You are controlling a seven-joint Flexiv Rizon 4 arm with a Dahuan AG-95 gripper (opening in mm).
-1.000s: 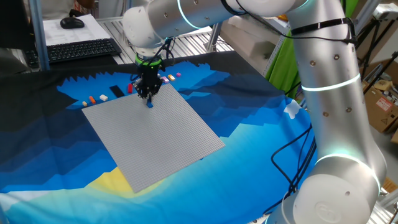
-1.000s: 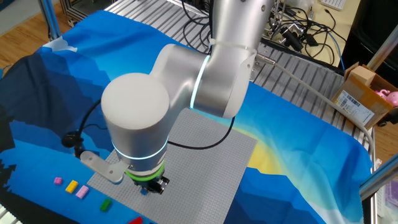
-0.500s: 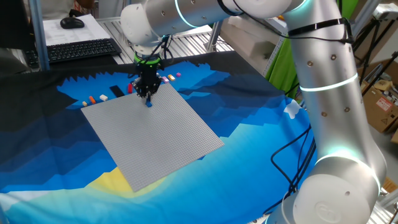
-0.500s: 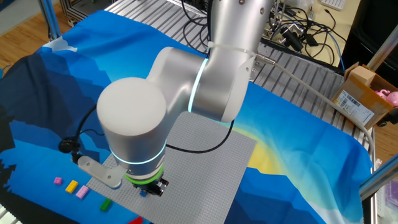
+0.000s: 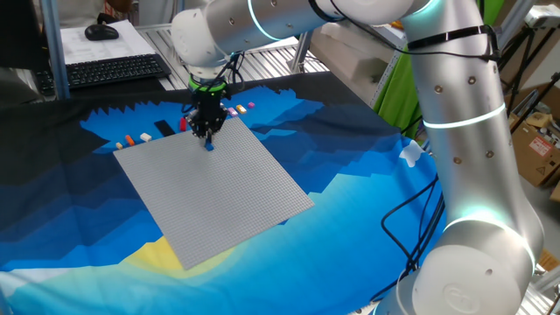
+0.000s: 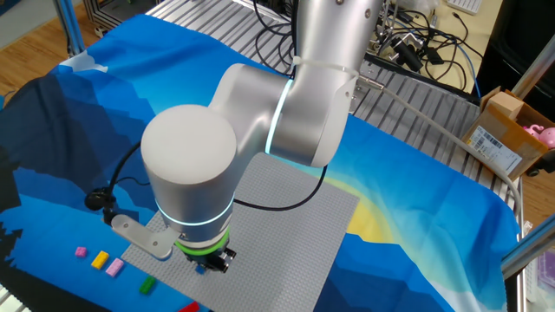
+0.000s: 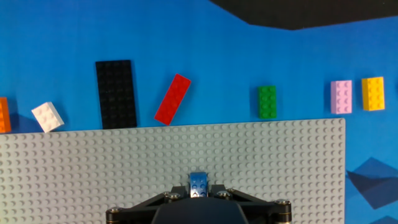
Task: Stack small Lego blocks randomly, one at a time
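My gripper (image 7: 199, 191) is shut on a small blue Lego block (image 7: 199, 183) and holds it at the grey baseplate (image 7: 267, 162), near the plate's far edge. In one fixed view the gripper (image 5: 208, 138) stands upright over the plate's far corner with the blue block (image 5: 210, 145) at its tip. On the cloth beyond the plate lie loose blocks: orange (image 7: 3, 115), white (image 7: 48, 116), red (image 7: 172, 99), green (image 7: 267, 102), pink (image 7: 341, 96) and yellow (image 7: 373, 93). I cannot tell whether the blue block touches the studs.
A flat black rectangular piece (image 7: 115, 93) lies between the white and red blocks. The blue cloth (image 5: 367, 201) covers the table. A keyboard (image 5: 114, 70) and mouse (image 5: 101, 32) sit behind it. Cables and a cardboard box (image 6: 507, 130) lie at the far side.
The gripper stays at the same spot on the baseplate with the blue block in it. The arm only wobbles slightly.
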